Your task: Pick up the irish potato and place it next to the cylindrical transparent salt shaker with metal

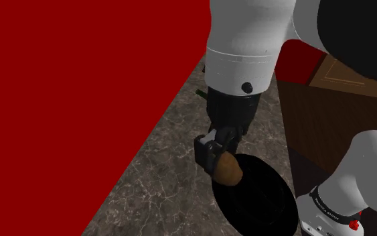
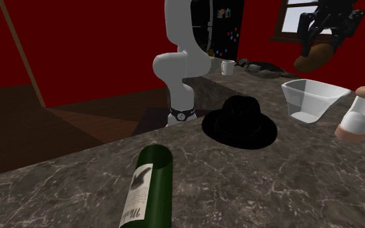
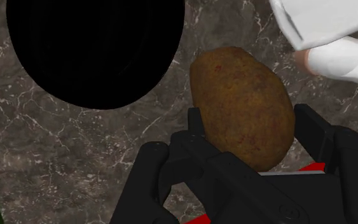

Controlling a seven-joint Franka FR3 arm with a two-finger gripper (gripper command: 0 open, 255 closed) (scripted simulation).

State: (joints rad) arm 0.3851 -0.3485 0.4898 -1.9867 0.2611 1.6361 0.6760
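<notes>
A brown potato [image 3: 244,105] is clasped between the two black fingers of my gripper [image 3: 250,124], which is shut on it. In the second exterior view the gripper [image 2: 317,40] holds the potato [image 2: 312,57] in the air, well above the counter and over the far side of a clear bowl [image 2: 312,98]. The salt shaker [image 2: 357,114], pale with a tan cap and a pinkish base, stands just beside that bowl; its pale body [image 3: 337,60] lies past the potato in the wrist view. The shoulder view has the potato [image 1: 229,168] under the gripper [image 1: 219,155].
A black hat [image 2: 240,122] lies on the marble counter [image 2: 77,188] near the arm's base, below the hand [image 1: 260,196]. A dark green wine bottle [image 2: 148,188] lies on its side in front. A white mug [image 2: 227,67] stands further back. Red wall [image 1: 66,100] borders the counter.
</notes>
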